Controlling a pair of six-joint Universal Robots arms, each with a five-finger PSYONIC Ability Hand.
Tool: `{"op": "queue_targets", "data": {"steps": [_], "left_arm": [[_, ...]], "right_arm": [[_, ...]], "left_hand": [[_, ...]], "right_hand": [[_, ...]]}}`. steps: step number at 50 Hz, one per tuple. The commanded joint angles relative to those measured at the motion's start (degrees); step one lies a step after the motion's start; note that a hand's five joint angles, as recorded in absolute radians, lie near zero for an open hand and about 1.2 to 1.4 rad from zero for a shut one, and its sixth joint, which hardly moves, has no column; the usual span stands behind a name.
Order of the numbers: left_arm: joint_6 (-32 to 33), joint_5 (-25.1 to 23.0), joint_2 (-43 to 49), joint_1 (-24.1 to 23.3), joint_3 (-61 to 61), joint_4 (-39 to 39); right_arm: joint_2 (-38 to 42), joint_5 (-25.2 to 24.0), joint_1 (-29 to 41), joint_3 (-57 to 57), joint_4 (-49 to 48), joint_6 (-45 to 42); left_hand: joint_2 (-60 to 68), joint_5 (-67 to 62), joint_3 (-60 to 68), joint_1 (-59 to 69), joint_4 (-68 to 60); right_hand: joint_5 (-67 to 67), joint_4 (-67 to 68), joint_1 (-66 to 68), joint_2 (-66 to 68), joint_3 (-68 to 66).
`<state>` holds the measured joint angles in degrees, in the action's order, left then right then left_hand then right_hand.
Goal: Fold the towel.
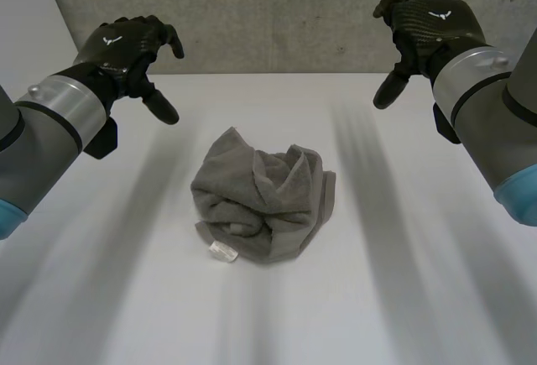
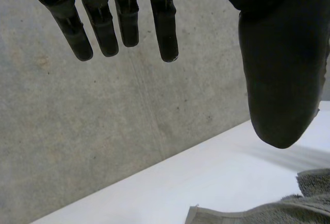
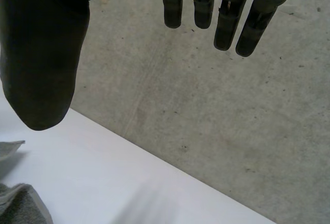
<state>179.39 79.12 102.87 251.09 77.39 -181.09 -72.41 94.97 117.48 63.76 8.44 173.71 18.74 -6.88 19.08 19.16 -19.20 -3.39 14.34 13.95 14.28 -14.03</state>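
Grey terry towel (image 1: 264,205): crumpled in a loose heap at the middle of the white desk (image 1: 419,298), with a small white label (image 1: 222,252) at its near edge.
Left hand (image 1: 126,46): held above the desk's far left, well apart from the towel; fingers loosely curved, thumb spread, holding nothing.
Right hand (image 1: 428,21): held above the far right, likewise spread and empty.
Grey concrete wall (image 1: 277,13): behind the desk.
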Motion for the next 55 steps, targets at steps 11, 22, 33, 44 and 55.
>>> {"op": "queue_targets", "data": {"steps": [11,22,33,44,55], "left_arm": [[-0.1,0.1,0.7,0.1,-0.7,1.5],[0.9,-4.1,5.0,-0.9,0.2,-3.2],[7.6,-17.6,22.5,-1.4,-6.5,-8.0],[16.6,-18.8,37.6,-2.5,-17.0,-3.7],[20.8,-18.9,40.7,-4.5,-20.1,-1.1]], "right_arm": [[0.0,-0.3,-1.3,-0.2,0.1,-0.1],[5.6,-11.3,-1.4,-1.7,0.8,-6.2],[19.2,-21.5,0.7,-3.4,0.1,-20.9],[32.5,-20.6,5.0,-9.9,-0.4,-21.5],[32.6,-20.9,4.9,-12.1,-1.0,-21.6]], "left_hand": [[-5.0,3.1,-5.3,-5.4,5.5],[-7.3,5.5,-7.7,-7.8,7.8],[-6.3,4.5,-6.7,-6.8,6.8],[-4.8,3.0,-5.2,-5.2,5.3],[19.4,-21.2,19.0,19.0,-18.9]], "right_hand": [[3.4,-4.3,-4.0,-4.3,4.0],[3.4,-4.3,-4.0,-4.3,4.0],[3.4,-4.3,-4.0,-4.3,4.0],[-1.7,0.8,1.2,0.9,-1.1],[-55.1,54.1,54.5,54.2,-54.4]]}}
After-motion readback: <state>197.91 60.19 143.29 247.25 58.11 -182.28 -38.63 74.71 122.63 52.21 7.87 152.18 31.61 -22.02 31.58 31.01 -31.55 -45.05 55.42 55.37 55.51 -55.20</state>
